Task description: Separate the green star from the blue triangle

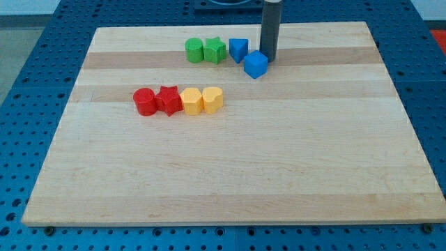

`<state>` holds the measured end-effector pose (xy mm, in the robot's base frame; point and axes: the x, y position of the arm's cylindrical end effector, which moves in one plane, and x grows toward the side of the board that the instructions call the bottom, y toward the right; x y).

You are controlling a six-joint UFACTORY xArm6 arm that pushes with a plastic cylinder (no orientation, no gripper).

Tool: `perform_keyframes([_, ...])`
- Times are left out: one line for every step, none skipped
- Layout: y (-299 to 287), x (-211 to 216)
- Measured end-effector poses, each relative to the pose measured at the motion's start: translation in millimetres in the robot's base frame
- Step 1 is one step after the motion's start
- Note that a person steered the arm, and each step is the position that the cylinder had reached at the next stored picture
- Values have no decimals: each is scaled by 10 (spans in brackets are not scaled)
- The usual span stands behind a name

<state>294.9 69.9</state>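
The green star (215, 49) sits near the view's top, touching a green round block (194, 50) on its left. The blue triangle (238, 49) stands just right of the star, very close to it. A blue cube (256, 65) lies lower right of the triangle. My tip (268, 58) is down on the board just right of the blue triangle and at the upper right edge of the blue cube, touching or nearly touching it.
A row of blocks lies left of centre: a red round block (145, 102), a red star (168, 100), a yellow block (190, 101) and a second yellow block (212, 100). The wooden board (230, 174) rests on a blue perforated table.
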Motion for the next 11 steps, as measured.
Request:
perform_keyframes([0, -263])
perform_keyframes([-15, -492])
perform_keyframes([-175, -494])
perform_keyframes([-317, -488])
perform_keyframes([-364, -441])
perform_keyframes([-364, -329])
perform_keyframes([-443, -279])
perform_keyframes([-645, -277])
perform_keyframes([-706, -254])
perform_keyframes([-798, -254])
perform_keyframes([-979, -254])
